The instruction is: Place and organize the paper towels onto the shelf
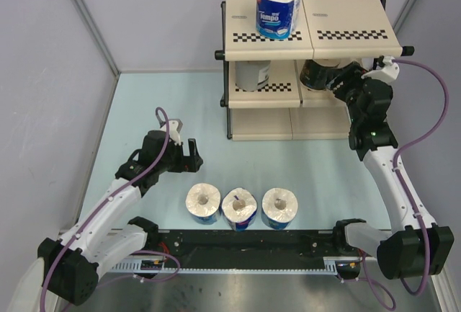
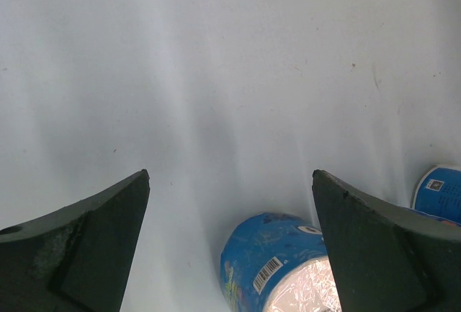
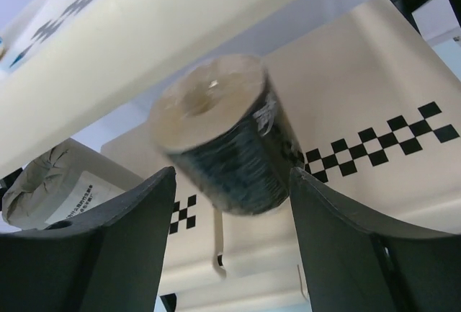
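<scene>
The dark roll point(image 3: 223, 139) is at the right panel of the shelf's point(image 1: 346, 20) middle tier, near the checkered front edge and under the top tier. It is upright: its core end faces up and to the left in the right wrist view, but that slant comes from the camera's own tilt. It is blurred, and I cannot tell whether it bears on the panel.

It lies straight ahead of the right gripper point(image 3: 230, 175), between the two fingers and about as wide as the gap. The fingers are opening to let it go. I judge this placement to be near its end, and the coming move is simple: the roll is already upright, so the arm should let go and back out past the front edge.

The grey roll point(image 1: 252, 74) stands on the left panel of the same tier, and a Tempo roll point(image 1: 277, 8) on the top tier's left panel. Three rolls point(image 1: 239, 206) stand in a row by the worktop's point(image 1: 288, 161) near edge, cores up. The left gripper point(image 1: 180, 146), jaws spread wide and empty, hangs just beyond the left end of that row. It is far nearer to those rolls than the right arm is.
</scene>
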`<act>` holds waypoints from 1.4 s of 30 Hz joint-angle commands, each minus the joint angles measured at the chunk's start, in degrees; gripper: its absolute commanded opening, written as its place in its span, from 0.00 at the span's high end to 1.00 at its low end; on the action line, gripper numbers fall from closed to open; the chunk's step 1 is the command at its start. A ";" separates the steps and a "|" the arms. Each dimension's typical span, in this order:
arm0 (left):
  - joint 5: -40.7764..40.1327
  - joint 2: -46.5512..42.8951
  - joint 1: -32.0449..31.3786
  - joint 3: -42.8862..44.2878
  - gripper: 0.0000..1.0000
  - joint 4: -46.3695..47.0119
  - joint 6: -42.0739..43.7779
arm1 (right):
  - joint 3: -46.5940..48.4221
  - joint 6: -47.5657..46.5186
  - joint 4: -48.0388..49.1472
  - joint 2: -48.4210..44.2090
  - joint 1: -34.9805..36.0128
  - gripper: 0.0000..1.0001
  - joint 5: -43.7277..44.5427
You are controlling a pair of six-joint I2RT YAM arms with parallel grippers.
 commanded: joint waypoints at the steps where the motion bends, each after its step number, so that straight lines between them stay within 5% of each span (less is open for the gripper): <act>1: 0.45 -0.48 -0.35 1.59 0.00 0.80 0.79 | 2.38 -0.45 2.84 -1.27 -0.38 0.31 -1.18; 6: 0.45 -0.48 -0.44 1.59 0.00 0.80 0.79 | 2.38 -0.45 -0.32 -4.07 -0.29 0.30 -2.32; 15: 0.80 -0.48 -0.44 1.59 0.00 0.98 0.88 | 0.53 -5.35 -20.08 -17.08 2.07 0.26 -9.35; 24: 0.54 -0.31 -0.44 1.59 0.00 0.89 0.97 | -12.90 -0.64 -40.57 -32.20 9.81 0.23 -12.86; 29: 0.80 0.13 -0.44 1.59 0.00 0.89 0.97 | -22.57 7.27 -44.71 -35.73 19.20 0.18 -14.19; 42: 0.36 0.04 -0.44 1.59 0.00 0.71 0.88 | -23.38 16.50 -43.92 -28.63 46.25 0.15 -3.75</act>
